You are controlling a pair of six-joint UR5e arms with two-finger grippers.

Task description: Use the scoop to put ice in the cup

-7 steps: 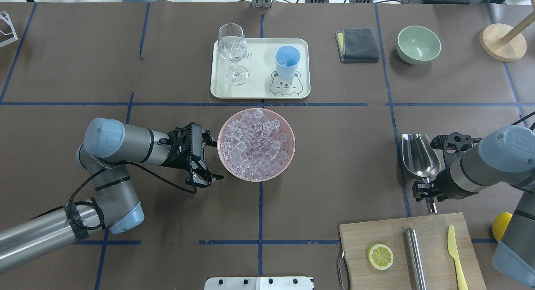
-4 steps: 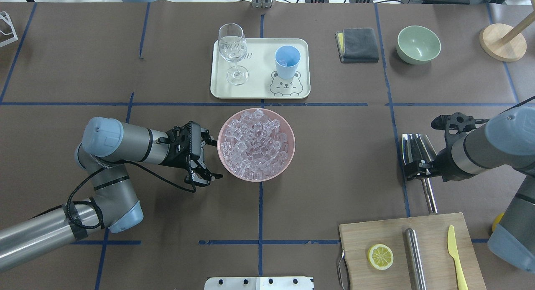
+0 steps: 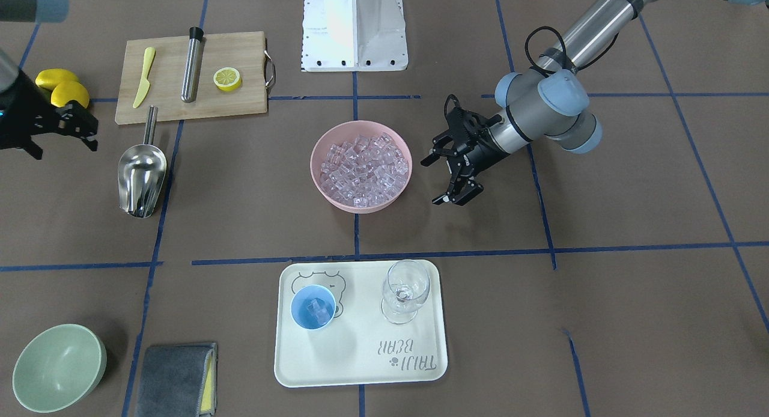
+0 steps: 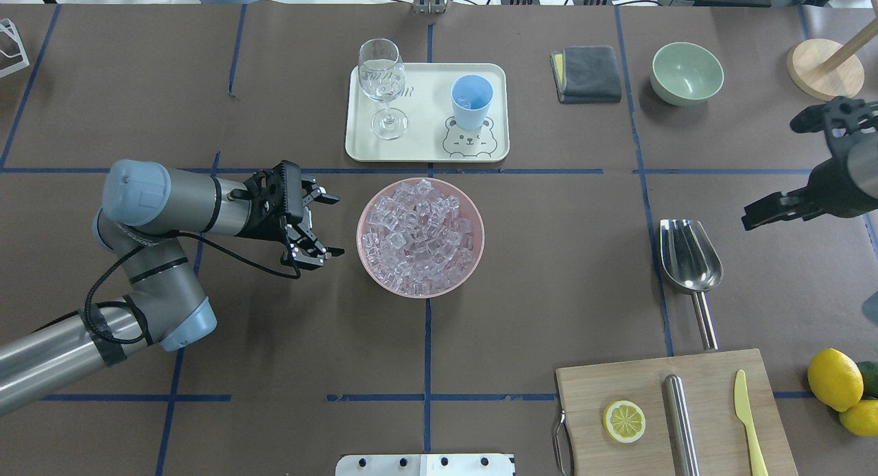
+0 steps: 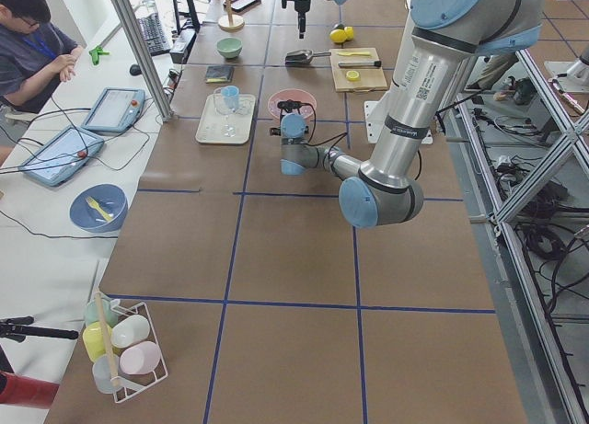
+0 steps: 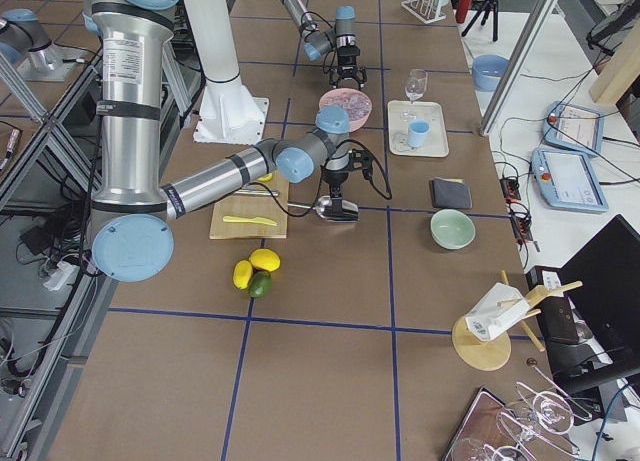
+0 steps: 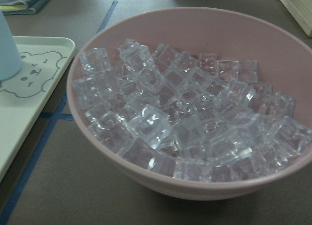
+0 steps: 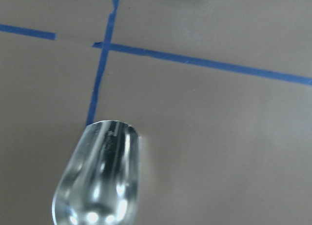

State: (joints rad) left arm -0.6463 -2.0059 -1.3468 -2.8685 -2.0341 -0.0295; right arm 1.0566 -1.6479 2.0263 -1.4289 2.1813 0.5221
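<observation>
The steel scoop [image 4: 689,256] lies empty on the table right of the bowl, trough toward the far side; it also shows in the front view [image 3: 141,173] and the right wrist view [image 8: 100,176]. The ice [image 4: 420,236] fills a pink bowl [image 4: 475,215]; it also shows in the left wrist view [image 7: 185,122]. The light-blue cup [image 4: 472,100] stands on a cream tray [image 4: 425,150] and holds a little ice [image 3: 317,309]. My left gripper [image 4: 333,227] is open and empty just left of the bowl. My right gripper [image 4: 749,221] is open and empty, apart from the scoop, to its right.
A wine glass [image 4: 381,85] stands on the tray left of the cup. A cutting board [image 4: 672,414] holds a lemon half, a steel cylinder and a yellow knife. A green bowl [image 4: 686,73], a grey cloth [image 4: 587,73] and lemons [image 4: 837,380] lie on the right.
My right gripper has left the scoop's handle and moved away to the right and far side; the scoop lies flat. My left gripper has drawn back left from the bowl.
</observation>
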